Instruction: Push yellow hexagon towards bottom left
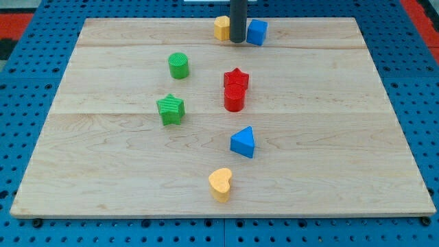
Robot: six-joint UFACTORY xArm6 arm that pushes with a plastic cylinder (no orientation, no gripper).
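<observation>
- Pale wooden board (329,137) lies across a blue pegboard bench (41,41) and fills most of the view; a patch of red shows at the top left and top right corners.
- Dark rod comes down from the view's top edge, and my tip (237,42) stands on the board near its top edge, a little right of centre.
- No claw is fitted — the arm ends in the bare rod, so nothing is clasped or let go.
- Yellow hexagon (221,27) sits at the top of the board, just to the left of the rod and up against it as seen from here; whether they actually touch cannot be told.
- Blue cube stands just to the right of the rod, so my tip is between the two.
- Green cylinder (178,66) sits left of centre in the upper half, with the green star (170,109) below it.
- Red star (236,79) and red cylinder (234,98) stand close together at mid-board, the star nearer the view's top and seemingly touching.
- Blue triangle (243,143) lies below the red pair.
- Yellow heart (221,184) rests near the bottom edge — well apart from the yellow hexagon.
</observation>
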